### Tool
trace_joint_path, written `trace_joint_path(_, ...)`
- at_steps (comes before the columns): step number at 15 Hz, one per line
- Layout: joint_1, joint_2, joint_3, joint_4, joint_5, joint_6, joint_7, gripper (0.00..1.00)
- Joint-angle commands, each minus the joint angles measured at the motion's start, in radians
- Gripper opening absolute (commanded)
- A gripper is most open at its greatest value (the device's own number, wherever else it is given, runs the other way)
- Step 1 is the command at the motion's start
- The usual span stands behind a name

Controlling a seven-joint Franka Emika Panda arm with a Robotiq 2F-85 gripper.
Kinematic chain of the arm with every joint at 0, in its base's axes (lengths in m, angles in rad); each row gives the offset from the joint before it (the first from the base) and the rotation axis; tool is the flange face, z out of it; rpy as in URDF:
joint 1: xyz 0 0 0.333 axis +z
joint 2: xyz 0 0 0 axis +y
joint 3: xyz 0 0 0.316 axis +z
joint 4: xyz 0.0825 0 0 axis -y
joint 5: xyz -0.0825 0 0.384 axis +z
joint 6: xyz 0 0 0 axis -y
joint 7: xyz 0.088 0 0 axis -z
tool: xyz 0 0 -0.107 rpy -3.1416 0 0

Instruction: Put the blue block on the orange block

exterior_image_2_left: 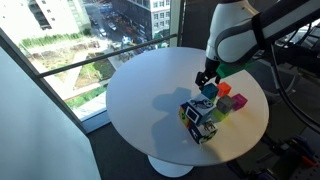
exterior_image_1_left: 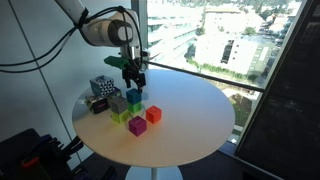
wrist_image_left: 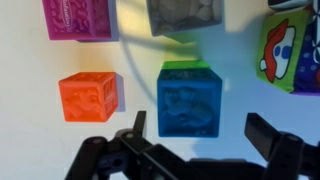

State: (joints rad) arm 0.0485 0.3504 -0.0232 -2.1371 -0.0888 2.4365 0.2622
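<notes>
**Exterior view, arm entering from the upper left.** A round white worktop (exterior_image_1_left: pixel 195 115) carries a tight cluster of small cubes. The hand (exterior_image_1_left: pixel 133 84) points straight down, directly above the blue block (exterior_image_1_left: pixel 134 97). At this size I cannot tell how the fingers stand or whether they touch it. The orange block (exterior_image_1_left: pixel 153 114) sits on the worktop just beside the blue block, toward the camera and to the picture's right. The magenta cube (exterior_image_1_left: pixel 137 125) is nearest the camera, with the yellow-green cube (exterior_image_1_left: pixel 122 117) to its left. The grey cube (exterior_image_1_left: pixel 118 103) is on top of that, and the patterned cube (exterior_image_1_left: pixel 101 87) is at the far left of the cluster.

**Exterior view from the window side.** The cluster sits right of the worktop's (exterior_image_2_left: pixel 140 95) centre. The hand (exterior_image_2_left: pixel 207 78) is over the blue block (exterior_image_2_left: pixel 208 91). The orange block (exterior_image_2_left: pixel 225 88) is just to its right. The patterned cube (exterior_image_2_left: pixel 200 122) is closest to the camera. The fingers are spread apart here.

**Wrist view, looking down.** The hand (wrist_image_left: pixel 200 128) comes in from the bottom edge with its fingers (wrist_image_left: pixel 270 138) spread wide. They stand one on each side of the blue block's (wrist_image_left: pixel 189 100) lower corners, with a gap showing on both sides and nothing pinched. The blue block fills the centre of the picture. The orange block (wrist_image_left: pixel 88 96) lies to its left, apart from it, with a strip of white worktop (wrist_image_left: pixel 30 140) between them and nothing on its top face. A thin green edge runs along the blue block's far side, and I cannot tell whether that cube is under it or behind it. The magenta cube (wrist_image_left: pixel 80 18) is at top left, the grey cube (wrist_image_left: pixel 185 12) at top centre, and the patterned cube (wrist_image_left: pixel 290 50) at the right edge.
</notes>
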Motion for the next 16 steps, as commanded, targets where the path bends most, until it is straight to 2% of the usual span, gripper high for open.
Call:
trace_joint_path(1, 0.012, 0.026, -0.018, 0.028, -0.011, 0.003, 0.009, 1.00)
trace_joint_path(5, 0.011, 0.042, -0.021, 0.030, -0.006, 0.008, 0.006, 1.00)
trace_joint_path(6, 0.011, 0.045, -0.021, 0.029, -0.005, 0.008, 0.007, 0.75)
trace_joint_path(7, 0.011, 0.045, -0.021, 0.029, -0.004, 0.007, 0.005, 0.73)
trace_joint_path(8, 0.012, 0.044, -0.023, 0.030, -0.003, -0.001, 0.011, 0.66)
trace_joint_path(11, 0.014, 0.038, -0.025, 0.035, 0.000, -0.022, 0.017, 0.40)
trace_joint_path(12, 0.014, 0.031, -0.026, 0.038, 0.001, -0.032, 0.018, 0.34)
trace_joint_path(16, 0.011, 0.015, -0.030, 0.048, 0.000, -0.058, 0.019, 0.31)
